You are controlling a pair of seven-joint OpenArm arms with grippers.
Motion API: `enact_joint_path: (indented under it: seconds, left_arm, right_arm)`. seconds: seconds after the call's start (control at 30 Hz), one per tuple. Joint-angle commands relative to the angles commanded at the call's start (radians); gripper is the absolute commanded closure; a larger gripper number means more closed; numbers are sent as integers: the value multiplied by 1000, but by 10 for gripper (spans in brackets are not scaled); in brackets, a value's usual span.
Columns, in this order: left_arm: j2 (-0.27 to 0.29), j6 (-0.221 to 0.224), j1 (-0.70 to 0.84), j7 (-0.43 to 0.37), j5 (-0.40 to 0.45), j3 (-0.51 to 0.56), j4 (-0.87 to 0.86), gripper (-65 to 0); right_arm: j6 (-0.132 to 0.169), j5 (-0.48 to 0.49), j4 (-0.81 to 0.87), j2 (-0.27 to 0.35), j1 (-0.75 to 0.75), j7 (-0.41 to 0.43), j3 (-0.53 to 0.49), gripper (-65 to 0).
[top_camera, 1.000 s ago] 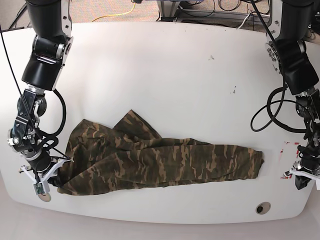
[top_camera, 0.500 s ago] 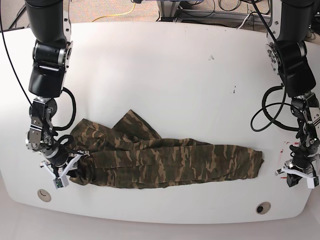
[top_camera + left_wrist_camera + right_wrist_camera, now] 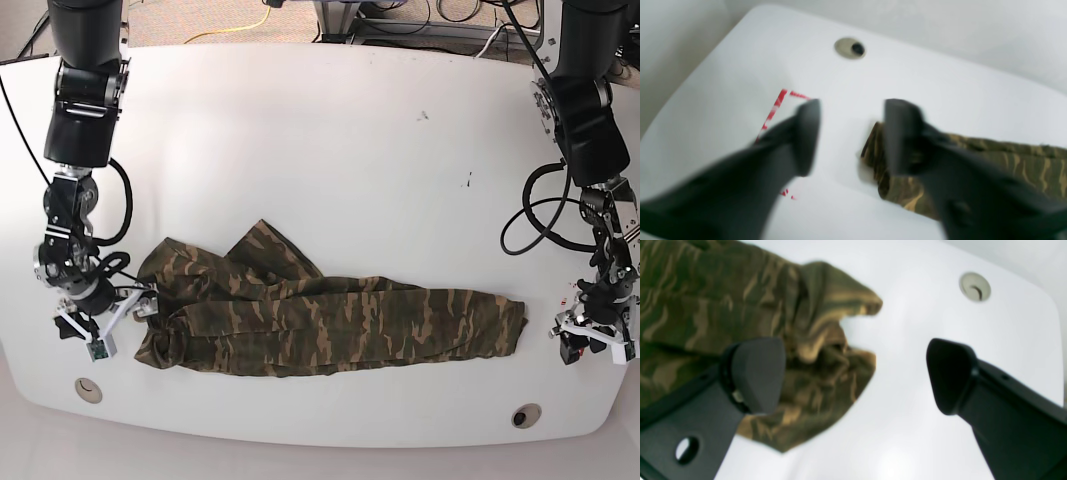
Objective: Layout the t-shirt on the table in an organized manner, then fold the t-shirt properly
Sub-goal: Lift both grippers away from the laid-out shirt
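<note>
The soft camouflage-print t-shirt of dark green, brown and tan patches lies bunched in a long, narrow band across the near half of the large white smooth table, running side to side, with one triangular flap pointing toward the far edge near its middle. In the base view its rumpled, thicker end sits at the view's left and its flatter end at the view's right.

The right tool hangs just beside the rumpled end, its two dark fingers spread wide and holding nothing. In the right wrist view one finger overlaps the crumpled cloth and the other stands over bare table; whether the first touches the fabric cannot be told. A round grey grommet hole lies beyond, near the table's rounded corner.

The left tool hangs near the opposite end, apart from the cloth. In the left wrist view its dark fingers are spread, with white surface between them, and the shirt's end shows beside and behind the farther finger. Red tape markings lie under the nearer finger, and a second grommet hole sits beyond.
</note>
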Motion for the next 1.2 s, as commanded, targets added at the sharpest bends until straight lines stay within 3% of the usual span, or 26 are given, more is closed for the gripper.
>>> enact_joint_path:
  seconds: [0.1,0.2,0.43,0.67,0.77,0.97,1.2]
  left_arm:
    - [-12,0,34,2,0,-18,57,-451]
    - [-14,0,71,3,0,-28,109,-447]
    - [-15,0,120,15,0,-32,150,-446]
    - [-15,0,149,28,-2,-34,153,-446]
    - [-15,0,153,28,-2,-34,153,-446]
    - [-18,0,153,28,-2,-35,166,-446]
    - [-18,0,173,29,-2,-35,212,-446]
  right_arm:
    - [14,0,63,-34,-52,-58,63,-650]
    - [68,0,100,-78,-107,-104,143,-650]
    - [126,-2,95,-169,-158,-152,256,-650]
    - [157,-2,35,-207,-166,-155,269,-650]
    - [157,0,-15,-207,-157,-147,269,-650]
    - [181,0,-112,-207,-137,-97,269,-650]
    - [184,0,-195,-207,-109,-54,269,-650]
